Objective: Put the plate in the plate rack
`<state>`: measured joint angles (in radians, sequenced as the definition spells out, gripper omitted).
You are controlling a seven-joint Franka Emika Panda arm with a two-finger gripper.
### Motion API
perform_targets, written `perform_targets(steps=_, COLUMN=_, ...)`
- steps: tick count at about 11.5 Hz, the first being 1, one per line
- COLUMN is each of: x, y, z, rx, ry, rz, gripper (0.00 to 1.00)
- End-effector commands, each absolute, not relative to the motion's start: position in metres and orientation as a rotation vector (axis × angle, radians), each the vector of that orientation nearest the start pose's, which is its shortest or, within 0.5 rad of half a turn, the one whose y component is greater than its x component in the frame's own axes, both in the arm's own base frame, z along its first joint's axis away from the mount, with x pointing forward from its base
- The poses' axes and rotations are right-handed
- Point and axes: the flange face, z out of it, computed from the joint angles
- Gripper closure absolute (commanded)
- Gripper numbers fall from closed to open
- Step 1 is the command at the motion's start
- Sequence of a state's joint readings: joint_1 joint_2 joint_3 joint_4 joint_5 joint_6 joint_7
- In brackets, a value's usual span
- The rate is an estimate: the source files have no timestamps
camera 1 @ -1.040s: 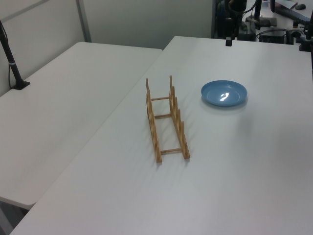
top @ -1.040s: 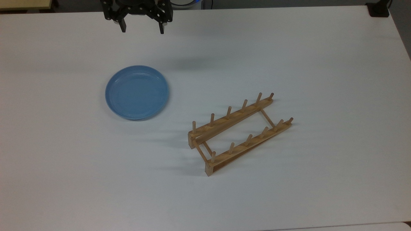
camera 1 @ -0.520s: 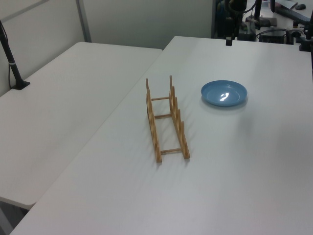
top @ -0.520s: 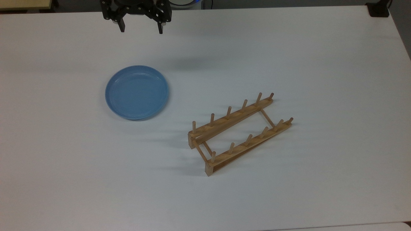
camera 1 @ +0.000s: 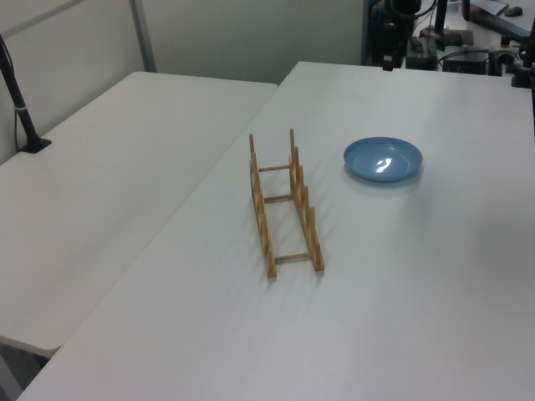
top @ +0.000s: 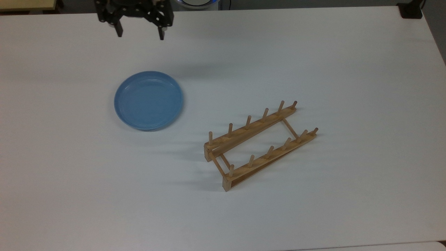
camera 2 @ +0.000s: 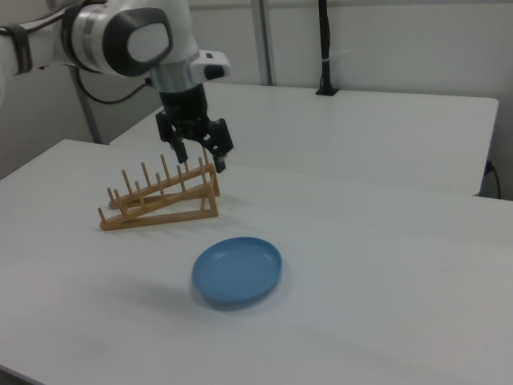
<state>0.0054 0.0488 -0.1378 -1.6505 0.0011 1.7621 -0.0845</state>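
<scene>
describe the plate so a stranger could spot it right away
On the big white table, look to the top view's left of the wooden plate rack. The plate lies flat there, apart from the rack: the one round, light-blue thing with a raised rim.

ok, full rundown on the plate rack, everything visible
The plate rack looks like light-brown wood: two long parallel rails joined by thin crossbars, six upright pegs per rail. It holds nothing. It stands on the white table, lying diagonally in the top view, lower left to upper right, with one end raised so it slopes like a wedge in the right view. Only the table touches it; the plate lies apart on the top view's left.
</scene>
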Motion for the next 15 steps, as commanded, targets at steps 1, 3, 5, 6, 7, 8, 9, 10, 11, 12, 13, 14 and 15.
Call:
perform_targets(steps=1, x=0.59, y=-0.121, z=0.547, rx=-3.158, ry=-0.002, rz=-0.063, gripper=0.0)
perform_targets(steps=3, x=0.601, y=-0.146, z=0.51, rx=-3.172, ry=-0.048, rz=-0.011, gripper=0.01)
perform_targets(steps=5, x=0.61, y=-0.167, z=0.481, rx=-3.186, ry=-0.076, rz=0.009, gripper=0.06)
perform_targets(steps=6, x=0.615, y=-0.173, z=0.463, rx=-3.191, ry=-0.098, rz=0.022, gripper=0.16)
perform_targets(steps=7, x=0.617, y=-0.175, z=0.453, rx=-3.193, ry=-0.119, rz=0.032, gripper=0.23)
perform_targets(steps=8, x=0.62, y=-0.177, z=0.442, rx=-3.197, ry=-0.141, rz=0.036, gripper=0.28)
perform_targets(steps=9, x=0.622, y=-0.18, z=0.434, rx=-3.197, ry=-0.171, rz=0.046, gripper=0.3)
perform_targets(steps=10, x=0.622, y=-0.188, z=0.421, rx=-3.194, ry=-0.192, rz=0.075, gripper=0.35)
perform_targets(steps=11, x=0.623, y=-0.19, z=0.408, rx=-3.187, ry=-0.229, rz=0.107, gripper=0.43)
perform_targets(steps=12, x=0.626, y=-0.191, z=0.397, rx=-3.187, ry=-0.255, rz=0.117, gripper=0.51)
perform_targets(steps=13, x=0.63, y=-0.194, z=0.383, rx=-3.19, ry=-0.252, rz=0.109, gripper=0.55)
perform_targets(steps=14, x=0.632, y=-0.196, z=0.373, rx=-3.185, ry=-0.248, rz=0.118, gripper=0.55)
perform_targets(steps=15, x=0.632, y=-0.199, z=0.365, rx=-3.18, ry=-0.243, rz=0.124, gripper=0.55)
